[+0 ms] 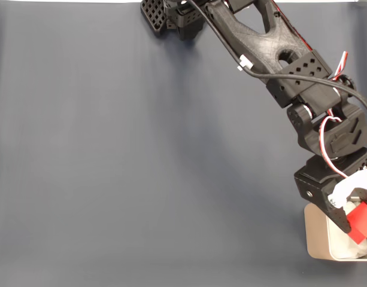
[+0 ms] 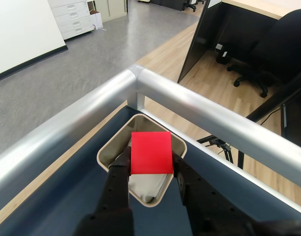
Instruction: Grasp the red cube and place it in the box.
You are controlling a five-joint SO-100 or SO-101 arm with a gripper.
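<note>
Reaching from the top edge of the fixed view down to the lower right corner, the black arm [image 1: 273, 54] ends with the gripper [image 1: 355, 222] over the box [image 1: 318, 236], and the red cube [image 1: 363, 222] shows as a tilted red patch between the black finger and the white one, above the tin's white padding [image 1: 357, 248]. That view gives the layout: a dark blue-grey cloth [image 1: 123, 155] covers the whole table, and the box sits at its far lower right, partly cut off by the picture's edge. The wrist view gives what the other cannot: the grip itself. There the gripper [image 2: 151, 167] has its two black fingers [image 2: 122, 169] pressed against the left and right sides of the red cube [image 2: 150, 152], clamped on it, with the cube held above the open box [image 2: 108, 156] and not resting on the padding [image 2: 146, 184]. The cube's upper face is a plain, matte, bright red square with sharp edges and no marks. The box is a beige tin with rounded corners and thin walls, clearly larger than the cube. The wrist view also takes in a silver metal rail [image 2: 199, 110] running along the table's edge, with its corner joint just beyond the box, and past that a grey and wooden floor with an office chair [image 2: 268, 54].
</note>
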